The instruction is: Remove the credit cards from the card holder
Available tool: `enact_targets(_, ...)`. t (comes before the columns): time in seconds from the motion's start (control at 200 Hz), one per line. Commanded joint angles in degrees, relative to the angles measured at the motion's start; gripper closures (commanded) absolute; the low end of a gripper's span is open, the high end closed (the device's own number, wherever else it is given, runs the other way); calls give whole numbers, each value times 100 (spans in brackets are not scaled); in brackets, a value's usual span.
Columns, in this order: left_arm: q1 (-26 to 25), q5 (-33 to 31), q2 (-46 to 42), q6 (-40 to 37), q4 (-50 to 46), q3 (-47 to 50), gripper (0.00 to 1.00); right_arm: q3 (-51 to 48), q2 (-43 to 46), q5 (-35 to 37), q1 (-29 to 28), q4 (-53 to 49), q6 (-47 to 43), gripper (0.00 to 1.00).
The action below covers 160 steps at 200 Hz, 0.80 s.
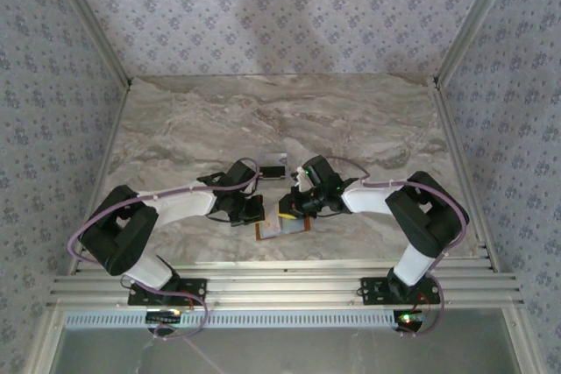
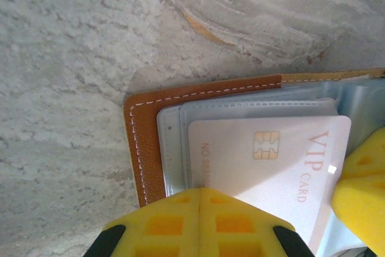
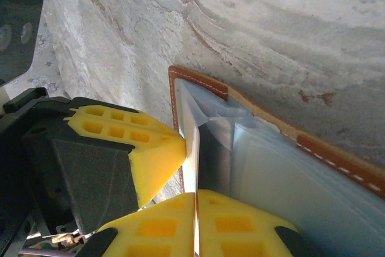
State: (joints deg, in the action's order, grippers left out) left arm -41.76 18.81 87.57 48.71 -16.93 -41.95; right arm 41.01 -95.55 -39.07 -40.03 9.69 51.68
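The orange-brown card holder (image 1: pixel 282 229) lies open on the marble table between both arms, its clear sleeves showing (image 2: pixel 174 130). A whitish-pink VIP card (image 2: pixel 271 167) with a gold chip sticks out of a sleeve. My right gripper (image 3: pixel 195 200) is slightly open around this card, which shows edge-on (image 3: pixel 191 148) between its yellow fingers. A dark card (image 3: pixel 213 154) sits in the sleeve behind it. My left gripper (image 2: pixel 201 192) is shut with nothing between its fingers, and its tip rests against the card's near edge over the card holder's brown border (image 2: pixel 144 148).
One dark card (image 1: pixel 273 171) lies flat on the table just beyond the two grippers. Patterned walls enclose the table on three sides. An aluminium rail (image 1: pixel 280 282) runs along the near edge by the arm bases.
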Motion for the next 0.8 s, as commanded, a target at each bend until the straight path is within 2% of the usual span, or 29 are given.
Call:
enact_targets(0.0, -46, -185, 180, 12, -412, -4, 100, -32, 203, -274, 30, 226, 18, 92)
enact_targets(0.175, -66, -200, 157, 25, -427, -15, 100, 0, 192, -234, 36, 129, -48, 96)
enact_targets(0.225, -85, -193, 139, 33, -413, -14, 100, 35, 162, -248, 20, 74, -80, 93)
enact_targets(0.27, -98, -193, 147, 33, -412, -18, 100, 77, 98, -280, 1, 19, -103, 85)
enact_targets(0.32, -102, -200, 155, 36, -417, -22, 100, 123, 26, -310, -22, 15, -111, 84)
enact_targets(0.625, -113, -211, 120, 61, -412, 5, 100, 166, 10, -222, -119, -6, -111, 93)
enact_targets(0.725, -124, -211, 107, 60, -402, 12, 100, 215, 2, -189, -115, -151, -191, 86)
enact_targets(0.794, -123, -214, 107, 66, -399, 20, 100, 254, -42, -178, -127, -221, -216, 85)
